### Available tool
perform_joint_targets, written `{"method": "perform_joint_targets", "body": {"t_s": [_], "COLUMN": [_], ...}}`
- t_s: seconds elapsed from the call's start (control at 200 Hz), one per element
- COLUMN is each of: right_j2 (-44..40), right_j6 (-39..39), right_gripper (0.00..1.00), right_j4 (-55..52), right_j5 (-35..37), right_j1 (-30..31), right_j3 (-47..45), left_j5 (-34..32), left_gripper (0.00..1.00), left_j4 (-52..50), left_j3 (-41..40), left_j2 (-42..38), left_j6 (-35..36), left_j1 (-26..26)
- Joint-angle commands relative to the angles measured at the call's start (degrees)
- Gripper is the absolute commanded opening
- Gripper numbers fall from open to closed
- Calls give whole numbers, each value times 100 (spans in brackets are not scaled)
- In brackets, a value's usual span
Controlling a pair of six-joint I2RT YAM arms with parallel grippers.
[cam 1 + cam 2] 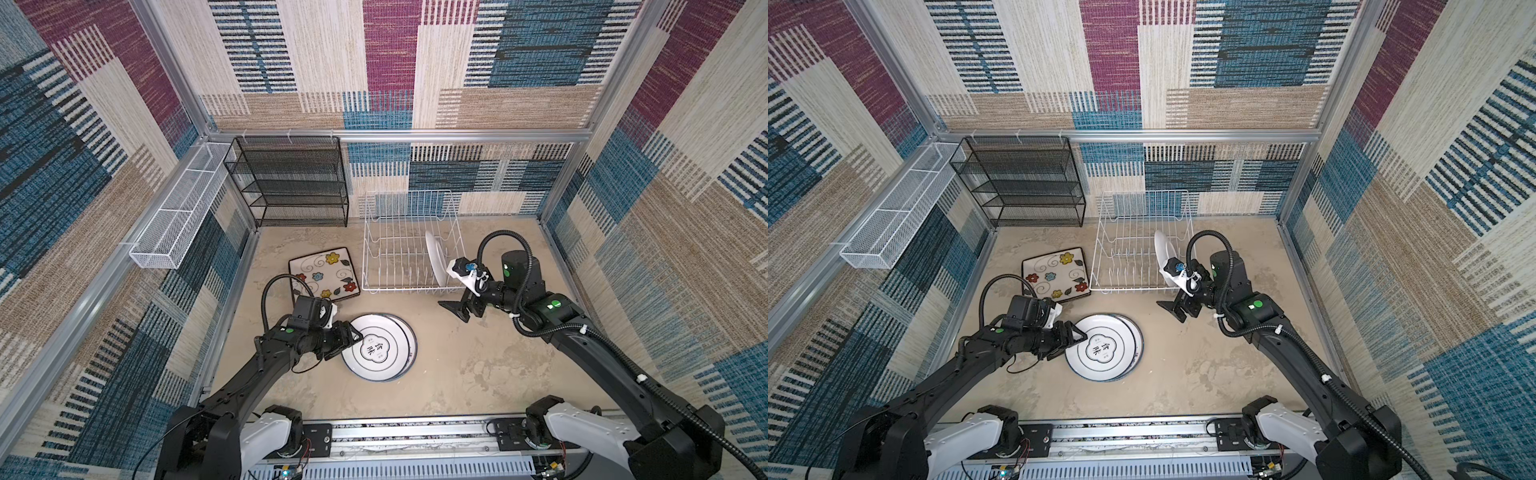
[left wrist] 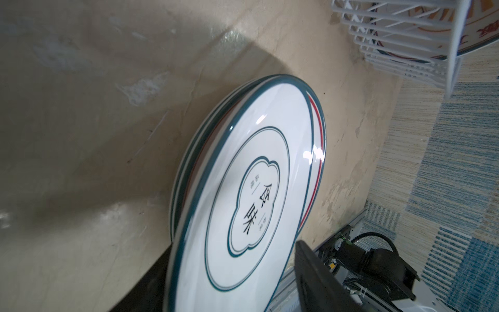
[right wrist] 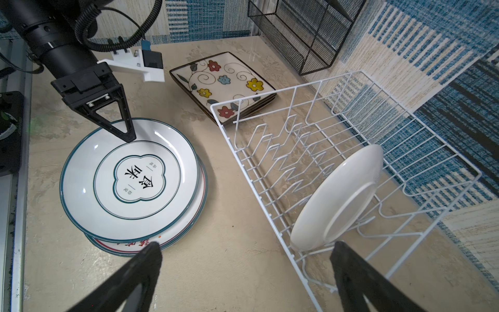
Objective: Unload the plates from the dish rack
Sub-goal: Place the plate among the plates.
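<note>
Left of the dish rack (image 1: 409, 289) lies a stack of square plates (image 1: 324, 274), cream with coloured flowers, flat on the table (image 1: 478, 365); no writing shows on them. In front of the rack and to its left, the left gripper (image 1: 344, 343) has its jaws spread either side of the near rim of the round plates (image 1: 380, 349), which lie stacked face up; the top one rests on the pile rather than hanging in a pinch. Its face reads 食味 inside a teal four-lobed frame; the smaller characters beside it are too small to read, and the red lettering on the plate beneath is mostly covered.

One round plate (image 3: 337, 197) remains in the rack, at its right end, on edge and leaning among the tines, plain white back toward the rack's right end; the left wrist view shows an orange-decorated face through the wires. Just in front of the rack's right end, the right gripper (image 3: 245, 245) hovers with jaws wide apart and empty.

That plate looks like glazed ceramic: probably stiff, fairly heavy, slick and brittle; the exposed upper rim seems the best hold, pinched across its thickness; it likely needs lifting clear of the tines before swinging out, since catching a wire could twist it loose.
</note>
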Motion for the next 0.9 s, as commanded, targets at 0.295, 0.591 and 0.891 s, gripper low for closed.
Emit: {"method": "perform_joint_targets", "body": {"t_s": [0.295, 0.591, 0.891], "right_j2": [-143, -115, -131], "right_j6": [51, 98, 165], "right_gripper": [100, 100, 100], "right_j4": [277, 335, 363], "right_j5": [284, 201, 230], "right_j1": [5, 6, 10], "right_j3": [-114, -64, -107], "left_j5": [-433, -332, -159], "left_gripper": [69, 68, 68], "left_j4": [-946, -1006, -734], "left_j3": [517, 755, 816], "left_j2": [380, 614, 731], "left_j6": [376, 376, 253], "left_j1": [-5, -15, -23]}}
